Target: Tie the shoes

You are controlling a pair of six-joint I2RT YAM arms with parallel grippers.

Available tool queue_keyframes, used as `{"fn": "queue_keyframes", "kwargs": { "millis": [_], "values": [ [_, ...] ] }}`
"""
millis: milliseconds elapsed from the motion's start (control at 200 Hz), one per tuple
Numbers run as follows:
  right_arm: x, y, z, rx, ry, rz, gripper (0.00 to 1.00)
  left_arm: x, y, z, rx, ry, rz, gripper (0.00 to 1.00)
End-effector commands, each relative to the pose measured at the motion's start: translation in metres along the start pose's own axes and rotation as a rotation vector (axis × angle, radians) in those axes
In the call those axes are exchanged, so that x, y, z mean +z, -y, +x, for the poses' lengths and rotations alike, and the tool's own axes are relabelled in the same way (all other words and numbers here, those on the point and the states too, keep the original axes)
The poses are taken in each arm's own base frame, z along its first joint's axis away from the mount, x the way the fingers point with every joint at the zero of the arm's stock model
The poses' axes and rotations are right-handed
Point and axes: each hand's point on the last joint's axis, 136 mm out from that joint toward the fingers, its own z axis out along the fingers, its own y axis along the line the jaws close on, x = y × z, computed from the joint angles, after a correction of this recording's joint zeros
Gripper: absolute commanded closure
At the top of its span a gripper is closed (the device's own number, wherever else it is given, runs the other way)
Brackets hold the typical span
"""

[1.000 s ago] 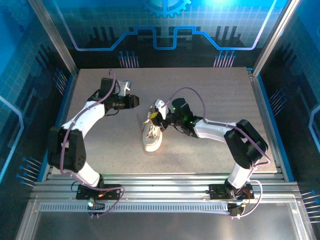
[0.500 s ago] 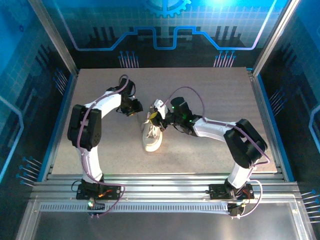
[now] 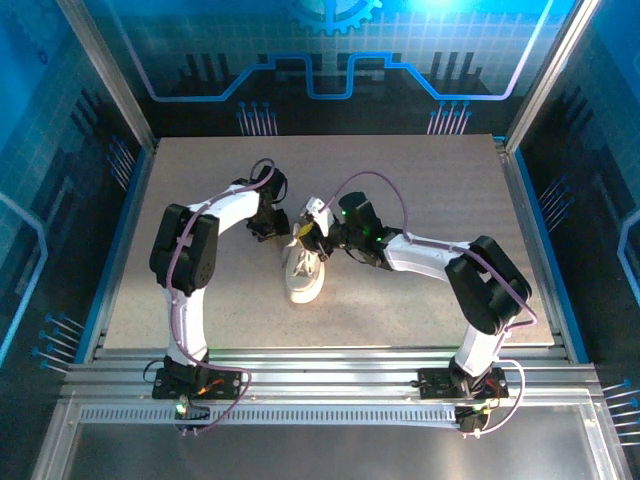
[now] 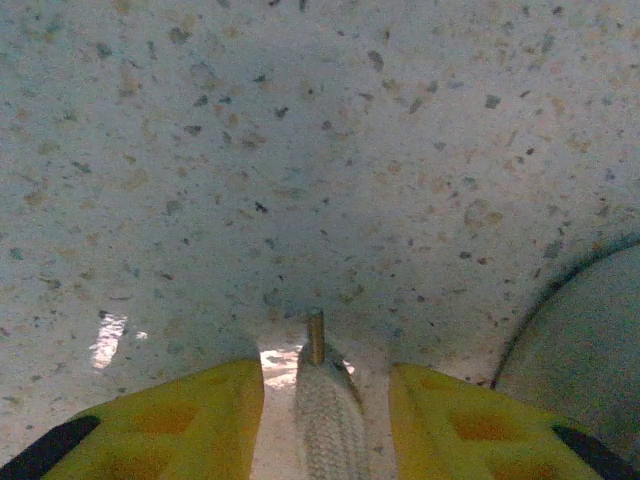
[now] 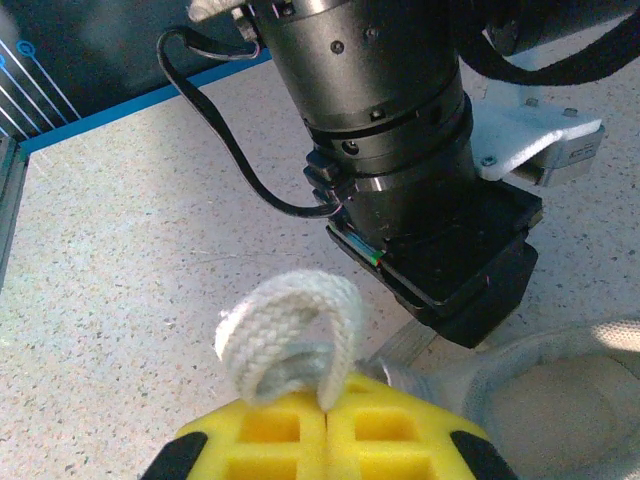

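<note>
Right gripper (image 5: 327, 418) is pinching a white lace loop (image 5: 290, 308), pads pressed together. Left gripper (image 4: 325, 372) is straddling another lace tip (image 4: 316, 342), fingers spread, beside the sneaker (image 3: 303, 274).

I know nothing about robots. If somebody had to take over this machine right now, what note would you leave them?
Left gripper: open, low over the table, with its fingers on either side of a lace end, not pinching it.
Right gripper: shut on a lace loop, beside the opening of the sneaker.
The sneaker sits mid-table between the arms.
Done: one loop is formed and held.
Left to do: probably close on the free end, wrap it round the loop and pull tight. No finished bow is visible.
</note>
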Motion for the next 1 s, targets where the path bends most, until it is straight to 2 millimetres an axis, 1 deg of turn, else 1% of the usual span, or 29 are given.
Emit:
{"fn": "queue_keyframes", "kwargs": {
  "millis": [0,70,135,175,190,220,300,355,500,640,700,705,805,915,996],
  "values": [
    [0.002,-0.002,-0.008,-0.025,0.004,-0.017,1.00,0.015,-0.006,0.020,-0.018,-0.073,-0.037,0.64],
    [0.001,-0.001,-0.010,-0.026,0.003,-0.013,1.00,0.015,-0.006,0.021,-0.017,-0.075,-0.032,0.71],
    [0.000,0.000,-0.010,-0.020,-0.004,-0.004,1.00,0.012,-0.006,0.019,-0.012,-0.061,-0.021,0.85],
    [0.000,0.001,-0.015,-0.019,0.002,0.002,1.00,0.009,-0.005,0.017,-0.008,-0.049,-0.004,0.92],
    [0.000,0.001,-0.011,-0.006,-0.019,0.002,1.00,0.007,-0.005,0.015,-0.006,-0.043,0.005,0.95],
    [-0.001,0.002,-0.011,0.002,-0.028,0.006,1.00,0.003,-0.004,0.011,-0.008,-0.026,0.024,1.00],
    [-0.001,0.003,-0.012,0.021,-0.044,0.013,1.00,-0.012,-0.001,-0.001,-0.010,0.028,0.091,1.00],
    [-0.001,0.005,-0.011,0.036,-0.055,0.017,1.00,-0.027,0.002,-0.011,-0.011,0.082,0.146,1.00],
    [0.000,0.009,-0.009,0.077,-0.079,0.025,1.00,-0.075,0.008,-0.033,0.025,0.226,0.276,1.00],
    [0.001,0.012,-0.006,0.106,-0.109,0.033,1.00,-0.117,0.009,-0.043,0.071,0.343,0.337,1.00],
    [0.001,0.014,-0.007,0.114,-0.114,0.037,1.00,-0.130,0.009,-0.042,0.088,0.376,0.357,1.00],
    [0.001,0.014,-0.006,0.116,-0.115,0.037,1.00,-0.133,0.010,-0.043,0.091,0.384,0.361,1.00],
    [0.001,0.017,-0.008,0.137,-0.124,0.044,1.00,-0.148,0.009,-0.034,0.120,0.420,0.388,1.00],
    [0.001,0.020,-0.010,0.150,-0.137,0.049,1.00,-0.161,0.008,-0.012,0.160,0.457,0.455,1.00],
    [0.001,0.023,-0.009,0.161,-0.151,0.058,1.00,-0.175,0.007,0.006,0.206,0.509,0.491,1.00]
  ]
}}
